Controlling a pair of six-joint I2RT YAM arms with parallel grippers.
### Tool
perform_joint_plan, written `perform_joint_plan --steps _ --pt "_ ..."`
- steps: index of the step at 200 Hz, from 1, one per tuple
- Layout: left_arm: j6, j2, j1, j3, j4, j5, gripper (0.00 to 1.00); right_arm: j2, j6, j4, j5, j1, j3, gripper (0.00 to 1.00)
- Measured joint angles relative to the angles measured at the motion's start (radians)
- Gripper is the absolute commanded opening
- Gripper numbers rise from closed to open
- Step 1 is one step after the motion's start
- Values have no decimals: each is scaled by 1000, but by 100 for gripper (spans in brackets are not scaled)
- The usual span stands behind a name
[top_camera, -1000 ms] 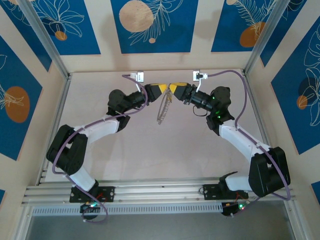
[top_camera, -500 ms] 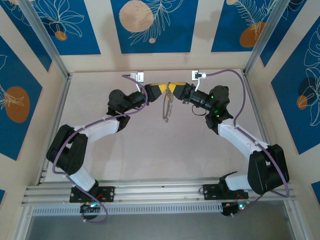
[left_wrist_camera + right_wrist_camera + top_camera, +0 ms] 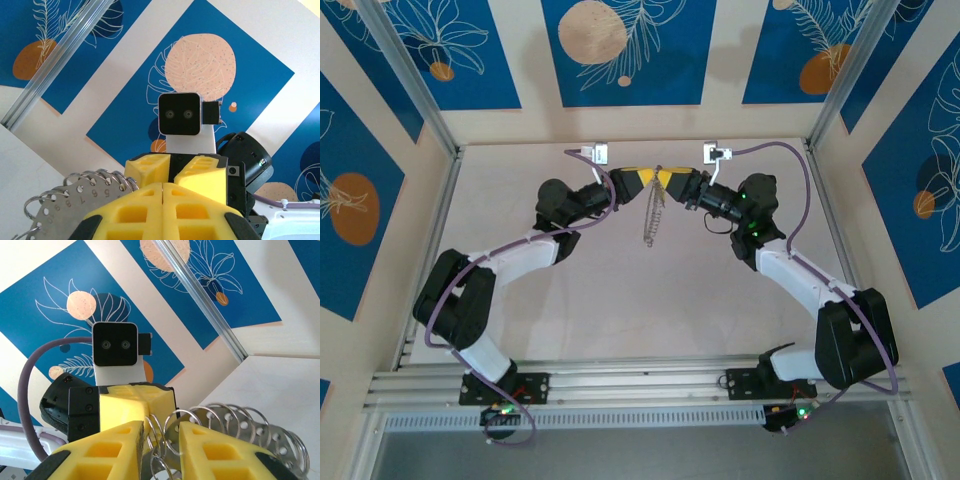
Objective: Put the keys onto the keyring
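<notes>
Grey keyring (image 3: 651, 218) hangs above the table (image 3: 620, 290); the left claw (image 3: 648, 182) is clamped shut on its top, and the right claw (image 3: 665, 181) is part open around its coils opposite.

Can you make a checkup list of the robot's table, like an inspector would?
surface: pale table, plain and flat.
job's things: grey keyring hangs below where the two grippers meet; a numbered metal tag sits on its wire loops.
clutter: nothing seen.
grippers: left gripper fingers shut; right gripper fingers part open around the keyring's loops.
cables: purple cable along each arm, away from the keyring.
surroundings: blue leaf-print walls, aluminium posts.
</notes>
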Motion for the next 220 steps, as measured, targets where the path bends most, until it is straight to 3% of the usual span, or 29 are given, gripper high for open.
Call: perform_joint_plan --steps 40,94,178,220 --pt "0 0 0 0 0 0 0 0 0 1 -4 0 0 23" --pt "0 0 0 0 0 -3 0 5 -4 8 -19 8 2 0" --pt "85 -5 3 0 -62 -2 0 6 -19 -27 -26 2 3 0" --pt "275 -78 23 0 -284 8 27 6 -40 -85 -45 -4 3 0"
